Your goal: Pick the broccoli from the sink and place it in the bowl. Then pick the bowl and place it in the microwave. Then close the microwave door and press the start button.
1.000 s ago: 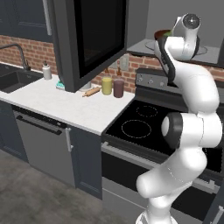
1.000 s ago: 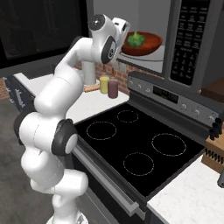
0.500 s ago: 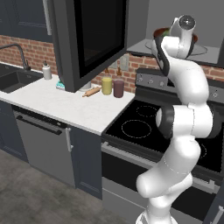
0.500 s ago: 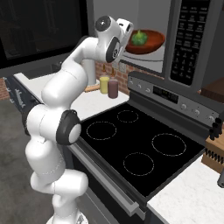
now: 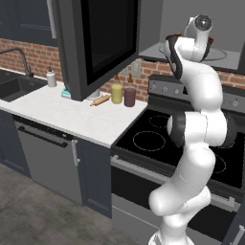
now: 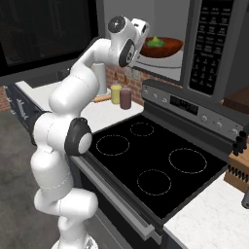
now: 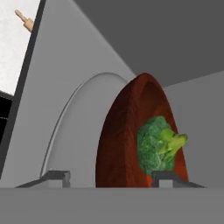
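Observation:
The reddish-brown bowl [image 6: 168, 47] rests on the glass turntable [image 7: 74, 127] inside the open microwave [image 6: 210, 44], with the green broccoli [image 6: 155, 41] lying in it. My gripper [image 6: 144, 44] is at the bowl's near rim, reaching into the cavity. In the hand view the gripper [image 7: 111, 178] is open. Its fingertips [image 7: 56, 177] stand wide apart on either side of the rim of the bowl [image 7: 122, 140], and the broccoli [image 7: 159, 146] is just behind it. The microwave door [image 5: 105, 43] hangs wide open to the left. The sink [image 5: 14, 88] is far left.
Below the microwave lies the black stove [image 6: 146, 165]. On the white counter [image 5: 81, 119] stand a yellow jar [image 5: 116, 93] and a dark red jar [image 5: 129, 96], next to a rolling pin [image 5: 100, 100]. A knife block [image 6: 238, 163] stands at the right.
The open jaws have moved in around the bowl's rim and not yet gripped it, with the bowl still on the turntable. The arm straightened upward a little earlier on.

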Robot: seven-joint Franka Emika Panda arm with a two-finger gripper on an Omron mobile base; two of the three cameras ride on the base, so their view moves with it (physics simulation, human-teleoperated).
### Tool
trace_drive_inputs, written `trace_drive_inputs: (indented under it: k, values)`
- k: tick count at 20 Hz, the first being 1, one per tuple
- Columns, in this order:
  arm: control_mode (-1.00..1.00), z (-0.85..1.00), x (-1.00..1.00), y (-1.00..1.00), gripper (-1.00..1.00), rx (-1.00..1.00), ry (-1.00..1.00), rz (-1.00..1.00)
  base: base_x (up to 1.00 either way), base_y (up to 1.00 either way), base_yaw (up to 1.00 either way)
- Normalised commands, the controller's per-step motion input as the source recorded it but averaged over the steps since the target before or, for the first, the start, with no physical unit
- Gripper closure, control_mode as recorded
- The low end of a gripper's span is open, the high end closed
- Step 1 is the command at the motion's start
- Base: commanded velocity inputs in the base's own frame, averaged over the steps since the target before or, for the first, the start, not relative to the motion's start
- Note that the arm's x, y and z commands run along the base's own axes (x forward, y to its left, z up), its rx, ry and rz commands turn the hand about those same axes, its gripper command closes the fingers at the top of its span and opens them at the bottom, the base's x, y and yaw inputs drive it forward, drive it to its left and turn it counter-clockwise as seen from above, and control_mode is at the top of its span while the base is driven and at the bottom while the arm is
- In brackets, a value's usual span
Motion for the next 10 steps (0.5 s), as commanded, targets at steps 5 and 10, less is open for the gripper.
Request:
trace_drive_inputs:
  k: [5,10]
  values:
    - [-1.0,0.0,0.0,0.1,-1.0,0.0,-0.18,0.0,0.0,0.0,0.0]
    - [-1.0,-0.04,-0.35,0.39,-1.0,-0.03,-0.44,0.03,0.0,0.0,0.0]
